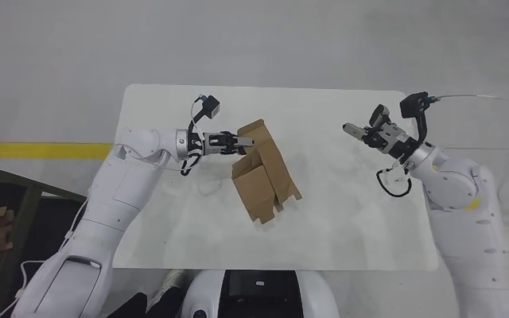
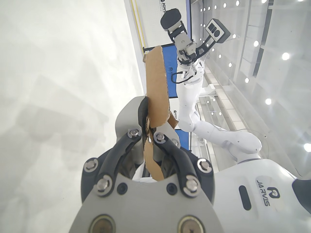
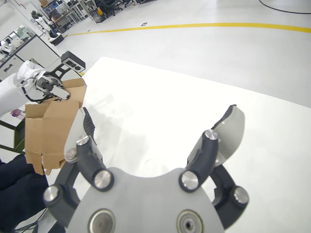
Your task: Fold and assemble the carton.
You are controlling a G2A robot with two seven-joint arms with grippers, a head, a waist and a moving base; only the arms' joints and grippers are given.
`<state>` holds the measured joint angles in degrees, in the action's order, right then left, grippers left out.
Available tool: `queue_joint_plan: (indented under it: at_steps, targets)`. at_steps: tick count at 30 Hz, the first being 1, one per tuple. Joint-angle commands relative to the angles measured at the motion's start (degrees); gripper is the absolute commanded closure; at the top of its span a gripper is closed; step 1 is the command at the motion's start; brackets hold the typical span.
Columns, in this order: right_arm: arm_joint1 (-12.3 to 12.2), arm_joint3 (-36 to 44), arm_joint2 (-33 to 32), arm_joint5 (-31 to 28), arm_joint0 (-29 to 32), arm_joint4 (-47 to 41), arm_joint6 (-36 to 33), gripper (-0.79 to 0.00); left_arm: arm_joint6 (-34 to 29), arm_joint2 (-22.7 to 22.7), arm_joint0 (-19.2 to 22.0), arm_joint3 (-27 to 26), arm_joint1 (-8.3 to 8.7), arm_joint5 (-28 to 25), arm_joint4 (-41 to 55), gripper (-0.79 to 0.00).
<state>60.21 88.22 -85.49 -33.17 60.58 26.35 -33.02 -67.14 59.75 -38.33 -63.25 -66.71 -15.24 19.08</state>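
We are holding the brown, half-folded cardboard carton (image 1: pixel 262 171) near the middle of the white desk (image 1: pixel 342 230); our left gripper (image 1: pixel 242 141) is pinching its upper flap, likely steadying it for folding; our right gripper (image 1: pixel 362 125) is hovering spread wide by the desk's right edge, free to press panels.

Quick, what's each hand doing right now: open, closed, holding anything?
Left hand: closed on an edge of the carton.
Right hand: open, holding nothing.
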Motion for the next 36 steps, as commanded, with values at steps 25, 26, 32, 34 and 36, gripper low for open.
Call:
queue_joint_plan:
  at_steps: [25, 26, 32, 34, 36]
  targets:
    - [0.5, -5.6, 16.5, -0.7, -4.5, -40.4, -31.0, -0.785, -16.3, -9.1, 7.9, 10.5, -3.51, -5.6, 10.5, 0.000]
    - [0.6, -6.0, 17.4, -0.1, -4.8, -41.6, -32.4, -0.785, -16.5, -9.5, 8.3, 11.1, -3.64, -5.4, 11.1, 0.000]
    - [0.9, -7.7, 20.1, 1.3, -6.3, -45.7, -36.7, -0.785, -17.1, -11.2, 9.6, 12.6, -4.36, -4.8, 14.2, 0.000]
    - [1.0, -8.2, 20.9, 1.0, -6.8, -46.9, -37.9, -0.785, -17.2, -11.8, 9.9, 13.0, -4.61, -4.8, 15.1, 0.000]
    - [1.2, -8.6, 21.8, 0.6, -7.3, -48.0, -38.7, -0.785, -17.1, -12.4, 10.2, 13.4, -4.87, -4.8, 16.0, 0.000]
